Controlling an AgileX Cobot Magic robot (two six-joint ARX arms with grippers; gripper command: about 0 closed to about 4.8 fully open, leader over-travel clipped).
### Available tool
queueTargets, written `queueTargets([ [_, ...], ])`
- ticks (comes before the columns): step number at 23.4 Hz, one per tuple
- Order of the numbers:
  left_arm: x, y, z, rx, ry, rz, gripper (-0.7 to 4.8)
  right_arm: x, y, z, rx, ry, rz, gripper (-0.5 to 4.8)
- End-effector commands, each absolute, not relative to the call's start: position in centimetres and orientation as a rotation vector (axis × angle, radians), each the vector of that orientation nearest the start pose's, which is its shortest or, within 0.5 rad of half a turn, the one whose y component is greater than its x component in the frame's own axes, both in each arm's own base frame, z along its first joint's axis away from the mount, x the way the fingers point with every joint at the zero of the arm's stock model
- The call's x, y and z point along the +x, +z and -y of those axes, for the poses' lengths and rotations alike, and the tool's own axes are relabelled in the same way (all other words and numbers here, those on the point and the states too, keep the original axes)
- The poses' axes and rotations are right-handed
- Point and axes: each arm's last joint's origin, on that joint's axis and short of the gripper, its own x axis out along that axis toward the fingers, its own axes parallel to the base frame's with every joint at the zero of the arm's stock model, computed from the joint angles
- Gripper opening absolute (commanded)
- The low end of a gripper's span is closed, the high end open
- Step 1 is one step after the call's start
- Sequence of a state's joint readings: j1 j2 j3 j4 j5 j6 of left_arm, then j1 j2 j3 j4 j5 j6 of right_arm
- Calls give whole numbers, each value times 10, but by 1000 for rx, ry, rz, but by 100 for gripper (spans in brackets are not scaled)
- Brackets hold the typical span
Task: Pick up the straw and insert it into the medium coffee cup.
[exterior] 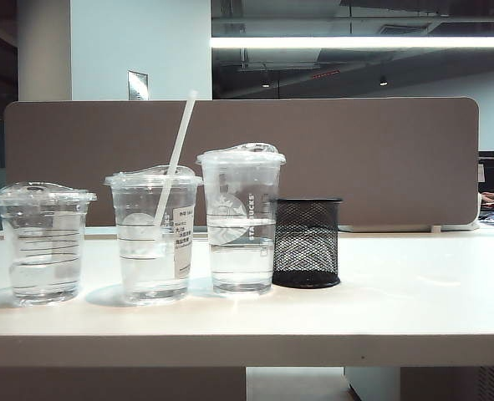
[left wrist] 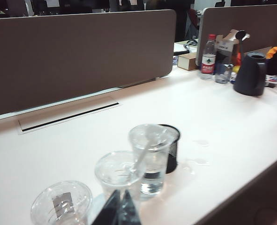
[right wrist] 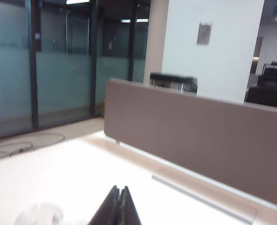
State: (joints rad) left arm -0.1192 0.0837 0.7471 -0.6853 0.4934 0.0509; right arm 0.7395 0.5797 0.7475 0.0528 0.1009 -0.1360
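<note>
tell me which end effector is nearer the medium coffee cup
Left. The left end effector, shut, sits just before the medium coffee cup; the right end effector, shut, shows no such cup nearby.

Clear plastic medium coffee cup [exterior: 153,236]

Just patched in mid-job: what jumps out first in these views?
Three clear lidded cups stand in a row on the white table, and the straw already leans out of the medium coffee cup in the middle. A black mesh pen holder sits right of the tallest cup. The left gripper and right gripper are both shut, empty, raised above the table.
</note>
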Motion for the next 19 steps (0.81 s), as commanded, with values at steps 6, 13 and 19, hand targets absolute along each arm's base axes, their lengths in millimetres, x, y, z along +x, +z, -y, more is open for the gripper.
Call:
queueTargets([
  [6,79,233,23,-73,-612,29,-1,85,267,-74,0,636,109,-1],
  [13,96,180,22,-88,-503,-44,-1,89,206,-78,36,640,-2,-2],
  [19,100,157,18,-91,-333,-118,-1,89,171,-78,-5,639,-94,-1],
])
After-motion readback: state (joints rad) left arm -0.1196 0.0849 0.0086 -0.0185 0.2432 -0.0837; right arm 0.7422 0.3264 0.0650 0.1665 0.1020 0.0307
